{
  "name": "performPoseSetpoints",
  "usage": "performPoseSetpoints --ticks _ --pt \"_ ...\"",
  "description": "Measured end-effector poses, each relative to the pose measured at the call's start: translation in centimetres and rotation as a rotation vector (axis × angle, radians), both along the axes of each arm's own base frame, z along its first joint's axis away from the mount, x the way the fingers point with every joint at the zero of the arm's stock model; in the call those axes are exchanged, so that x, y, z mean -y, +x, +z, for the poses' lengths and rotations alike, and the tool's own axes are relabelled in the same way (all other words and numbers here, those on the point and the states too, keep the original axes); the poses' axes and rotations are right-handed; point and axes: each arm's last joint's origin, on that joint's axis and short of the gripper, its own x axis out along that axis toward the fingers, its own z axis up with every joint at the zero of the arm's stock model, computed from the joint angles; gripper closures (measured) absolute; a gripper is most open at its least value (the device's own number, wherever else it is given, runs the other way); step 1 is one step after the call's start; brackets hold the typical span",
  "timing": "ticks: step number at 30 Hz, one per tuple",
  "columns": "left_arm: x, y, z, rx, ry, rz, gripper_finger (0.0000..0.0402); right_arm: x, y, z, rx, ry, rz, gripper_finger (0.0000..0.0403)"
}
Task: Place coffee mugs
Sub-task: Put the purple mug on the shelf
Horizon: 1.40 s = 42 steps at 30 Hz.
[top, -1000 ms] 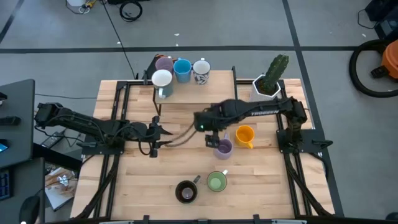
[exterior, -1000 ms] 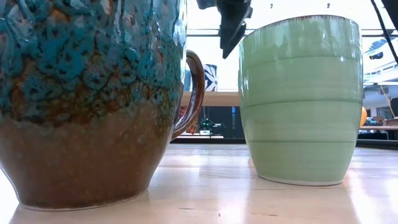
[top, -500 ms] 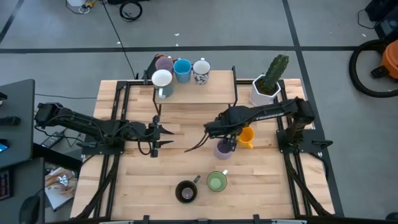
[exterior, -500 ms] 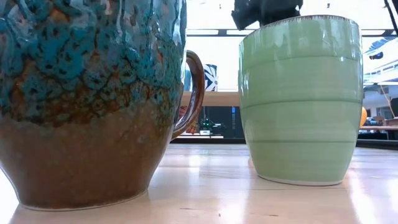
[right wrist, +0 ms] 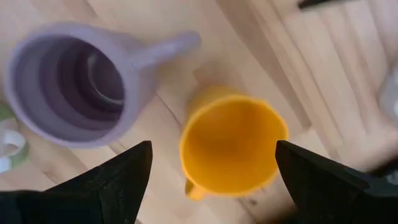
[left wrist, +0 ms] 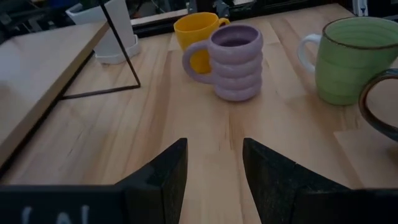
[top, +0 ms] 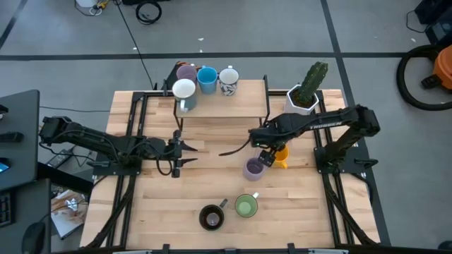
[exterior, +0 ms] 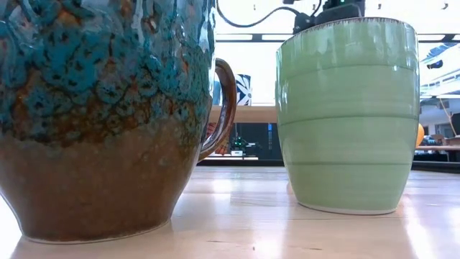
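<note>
An orange mug (right wrist: 231, 146) and a ribbed lilac mug (right wrist: 68, 84) stand side by side on the wooden table, right of its middle. My right gripper (right wrist: 212, 149) hangs open above the orange mug (top: 280, 155), pointing down, one finger on each side of its rim and clear of it. My left gripper (left wrist: 214, 155) waits open at the table's left (top: 185, 150), pointing level at the lilac mug (left wrist: 236, 62). A dark brown mug (top: 211, 217) and a green mug (top: 246, 206) stand near the front edge. A lilac, a blue and two white mugs (top: 207, 79) stand on the raised shelf.
The wooden shelf (top: 222, 106) on a thin black frame spans the back middle. A white faceted pot with a cactus (top: 304, 92) stands at the back right. In the low view the brown mug (exterior: 100, 115) and the green mug (exterior: 348, 115) block most of the table.
My right gripper has travelled toward the table's right edge, from left of the lilac mug to above the orange mug, rolling about its own axis on the way and staying open. The mugs and my left arm have kept still.
</note>
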Motion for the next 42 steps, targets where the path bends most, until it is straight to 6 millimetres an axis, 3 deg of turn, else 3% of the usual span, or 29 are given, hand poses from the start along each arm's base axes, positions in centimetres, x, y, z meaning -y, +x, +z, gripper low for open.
performPoseSetpoints --ticks 11,23,34,42 --pt "-0.1 0.1 0.3 0.017 0.122 -0.015 0.0241 -4.4 2.0 0.1 0.195 0.012 0.209 0.0056" --pt "-0.2 0.3 0.8 0.061 0.184 -0.029 0.0241 -7.6 6.0 -2.6 0.062 0.000 0.365 0.0056" --pt "-0.2 0.3 0.8 0.066 0.194 -0.028 0.0241 -7.6 7.7 -5.3 -0.072 0.014 0.399 0.0061" --pt "-0.2 0.3 0.8 0.074 0.136 -0.009 0.0241 -6.6 8.4 -5.7 -0.018 0.007 0.419 0.0138"
